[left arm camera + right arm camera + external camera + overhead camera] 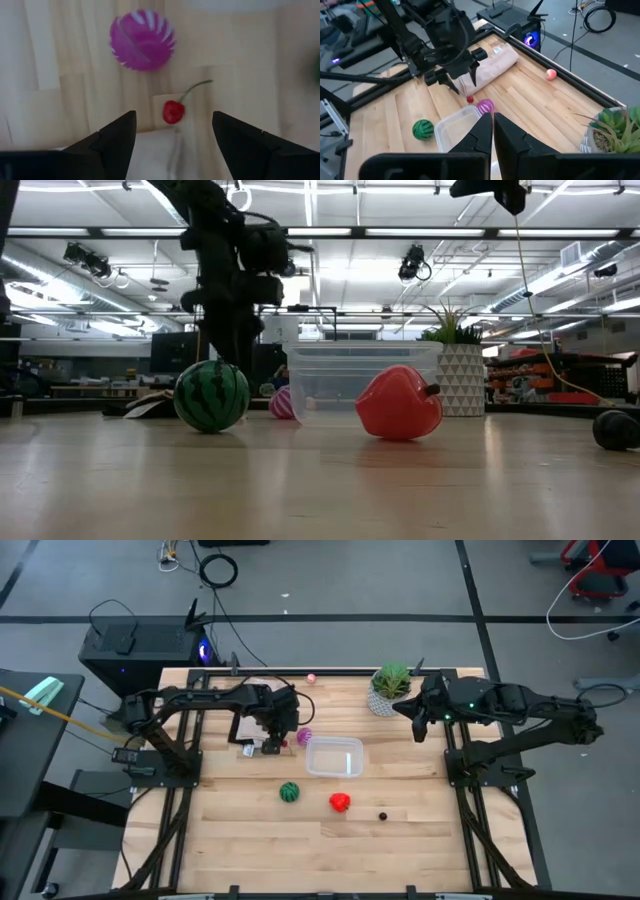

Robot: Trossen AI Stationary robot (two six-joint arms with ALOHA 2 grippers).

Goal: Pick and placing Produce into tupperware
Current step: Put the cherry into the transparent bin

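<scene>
My left gripper hangs open, pointing down over a tiny red cherry with a green stem that lies on the table between its fingertips, untouched. Just beyond the cherry rests the purple-pink ball. The clear tupperware stands empty at the table's middle, right of that ball. The green striped ball, the red lumpy piece and a dark bit lie nearer the front edge. A small pink ball sits at the far edge. My right gripper is shut, raised at the right.
A potted plant in a white pot stands at the far right, close below my right arm. A folded pinkish-beige cloth lies at the far left, behind my left gripper. Bare wood stretches along the near edge.
</scene>
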